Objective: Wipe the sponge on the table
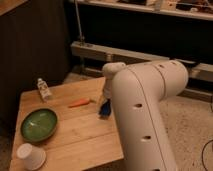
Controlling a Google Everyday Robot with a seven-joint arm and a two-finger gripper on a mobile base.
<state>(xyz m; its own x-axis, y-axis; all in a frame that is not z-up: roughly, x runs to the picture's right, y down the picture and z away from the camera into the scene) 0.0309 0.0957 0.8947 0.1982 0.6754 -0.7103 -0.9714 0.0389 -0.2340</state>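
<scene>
White arm (145, 115) filled right of frame. Desk (75, 137) sat lower left. Green bowl (39, 124) and white cup (31, 156) stood at its left. End effector (106, 99) was at centre, holding sponge just above desk near its right edge; grip was shut.

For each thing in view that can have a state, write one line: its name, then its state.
gripper: low over the table's right side, shut on the sponge.
sponge: held in the gripper, just above the table.
table: level.
carrot: lying flat, apart from the sponge.
green bowl: upright, looks empty.
bottle: upright.
white cup: at the near left corner; which way up is unclear.
</scene>
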